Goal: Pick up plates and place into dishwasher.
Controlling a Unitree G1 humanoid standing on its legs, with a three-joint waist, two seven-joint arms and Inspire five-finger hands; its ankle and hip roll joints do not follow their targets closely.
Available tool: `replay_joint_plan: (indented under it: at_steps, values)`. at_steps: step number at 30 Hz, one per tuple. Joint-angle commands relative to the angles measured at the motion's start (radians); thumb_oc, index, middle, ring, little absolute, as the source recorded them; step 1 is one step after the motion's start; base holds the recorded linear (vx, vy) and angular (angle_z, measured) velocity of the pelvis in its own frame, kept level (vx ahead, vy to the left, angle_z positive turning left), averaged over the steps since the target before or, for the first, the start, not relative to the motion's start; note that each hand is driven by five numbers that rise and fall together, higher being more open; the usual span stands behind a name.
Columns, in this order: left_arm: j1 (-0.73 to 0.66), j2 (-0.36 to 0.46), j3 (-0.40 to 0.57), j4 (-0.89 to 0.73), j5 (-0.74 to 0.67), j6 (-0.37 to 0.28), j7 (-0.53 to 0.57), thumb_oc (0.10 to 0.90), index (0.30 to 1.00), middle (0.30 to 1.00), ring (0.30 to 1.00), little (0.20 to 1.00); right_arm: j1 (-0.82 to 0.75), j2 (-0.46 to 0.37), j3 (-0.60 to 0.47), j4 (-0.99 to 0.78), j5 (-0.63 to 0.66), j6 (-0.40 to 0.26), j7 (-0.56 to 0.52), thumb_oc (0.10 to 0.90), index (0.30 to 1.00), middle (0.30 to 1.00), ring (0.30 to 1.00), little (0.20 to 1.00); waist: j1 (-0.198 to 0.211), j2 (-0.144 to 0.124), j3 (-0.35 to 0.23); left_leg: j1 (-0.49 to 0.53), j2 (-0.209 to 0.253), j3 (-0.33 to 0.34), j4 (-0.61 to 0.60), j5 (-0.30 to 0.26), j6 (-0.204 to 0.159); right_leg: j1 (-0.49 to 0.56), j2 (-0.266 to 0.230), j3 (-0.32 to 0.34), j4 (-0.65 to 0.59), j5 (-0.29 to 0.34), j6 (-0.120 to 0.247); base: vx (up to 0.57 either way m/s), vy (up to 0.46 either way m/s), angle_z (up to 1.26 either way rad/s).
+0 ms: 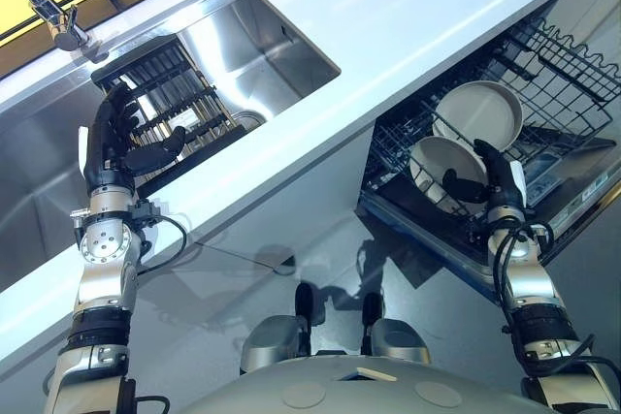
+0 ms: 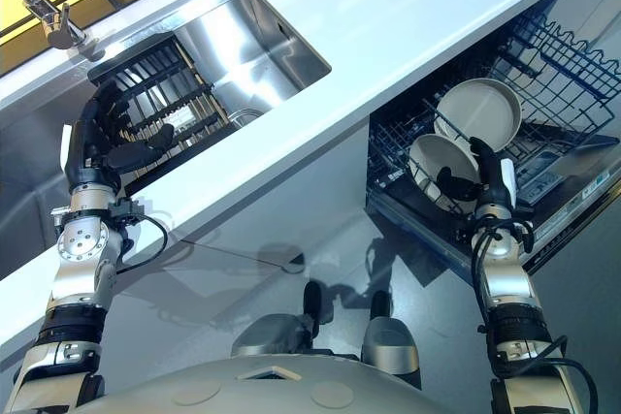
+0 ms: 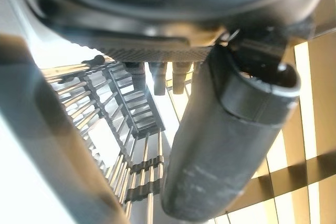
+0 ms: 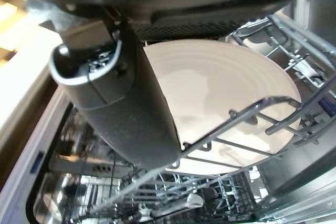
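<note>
Two white plates stand on edge in the open dishwasher's lower rack [image 1: 572,65]. My right hand [image 1: 495,181] is at the nearer plate [image 1: 432,157]. Its thumb [image 4: 121,108] lies across the plate's [image 4: 226,87] face and its fingers reach up past the rim, not yet gripping it. The farther plate [image 1: 480,109] stands just behind. My left hand [image 1: 112,143] hovers over the black dish rack [image 1: 170,94] in the sink, fingers straight, thumb [image 3: 226,145] out, holding nothing. I see no plate in that dish rack [image 3: 136,108].
The steel sink [image 1: 262,55] is set into a white countertop [image 1: 408,16], with a faucet [image 1: 58,21] at its far left. The dishwasher's blue wire rack is pulled out under the counter's edge, above the lowered door [image 1: 582,201].
</note>
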Motion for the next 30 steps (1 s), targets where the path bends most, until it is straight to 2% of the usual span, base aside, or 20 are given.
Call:
replay_joint_plan:
  at_steps: [1, 9, 17, 22, 25, 30]
  values:
    - [0.006, 0.06, 0.061, -0.052, 0.022, -0.066, -0.012, 0.8, 0.9, 0.9, 0.9, 0.9, -0.002, 0.012, -0.082, -0.149, 0.065, -0.174, -0.011, 0.8, 0.9, 0.9, 0.9, 0.9, 0.009, -0.049, -0.089, 0.031, -0.081, 0.033, 0.013, -0.098, 0.069, -0.112, 0.006, 0.015, 0.187, -0.068, 0.033, -0.02, -0.084, -0.08]
    - [0.041, 0.058, 0.107, -0.018, -0.006, -0.083, -0.049, 0.8, 0.9, 0.9, 0.9, 0.9, 0.055, 0.038, -0.175, -0.177, 0.21, -0.235, 0.077, 0.8, 0.9, 0.9, 0.9, 0.9, -0.024, -0.049, -0.139, 0.046, -0.07, 0.056, 0.002, -0.113, 0.06, -0.084, 0.025, 0.022, 0.146, -0.086, 0.026, -0.02, -0.087, -0.05]
    - [0.055, 0.06, 0.132, 0.019, -0.017, -0.109, -0.064, 0.8, 0.9, 0.9, 0.9, 0.9, 0.092, 0.056, -0.199, -0.156, 0.242, -0.28, 0.113, 0.8, 0.9, 0.9, 0.9, 0.9, -0.034, -0.058, -0.17, 0.039, -0.054, 0.079, 0.002, -0.118, 0.04, -0.063, 0.047, 0.005, 0.104, -0.097, 0.017, -0.02, -0.081, -0.05]
    - [0.055, 0.062, 0.139, 0.035, -0.018, -0.117, -0.066, 0.8, 0.9, 0.9, 0.9, 0.9, 0.101, 0.073, -0.206, -0.115, 0.325, -0.288, 0.068, 0.8, 0.9, 0.9, 0.9, 0.9, -0.035, -0.059, -0.18, 0.038, -0.047, 0.083, 0.002, -0.12, 0.034, -0.058, 0.05, -0.002, 0.102, -0.107, 0.012, -0.02, -0.046, -0.02]
    - [0.055, 0.061, 0.145, 0.04, -0.019, -0.119, -0.065, 0.8, 0.9, 0.9, 0.9, 0.9, 0.101, 0.108, -0.23, -0.073, 0.454, -0.277, 0.061, 0.8, 0.9, 0.9, 0.9, 0.9, -0.037, -0.055, -0.187, 0.037, -0.044, 0.085, 0.002, -0.122, 0.031, -0.054, 0.049, -0.008, 0.099, -0.112, 0.01, 0.0, 0.0, 0.0]
    - [0.055, 0.059, 0.154, 0.042, -0.019, -0.111, -0.069, 0.8, 0.9, 0.9, 0.9, 0.9, 0.108, 0.157, -0.231, -0.025, 0.522, -0.255, 0.057, 0.8, 0.9, 0.9, 0.9, 0.9, -0.04, -0.044, -0.194, 0.039, -0.043, 0.087, 0.002, -0.124, 0.03, -0.053, 0.044, -0.012, 0.101, -0.119, 0.007, 0.0, 0.0, 0.0]
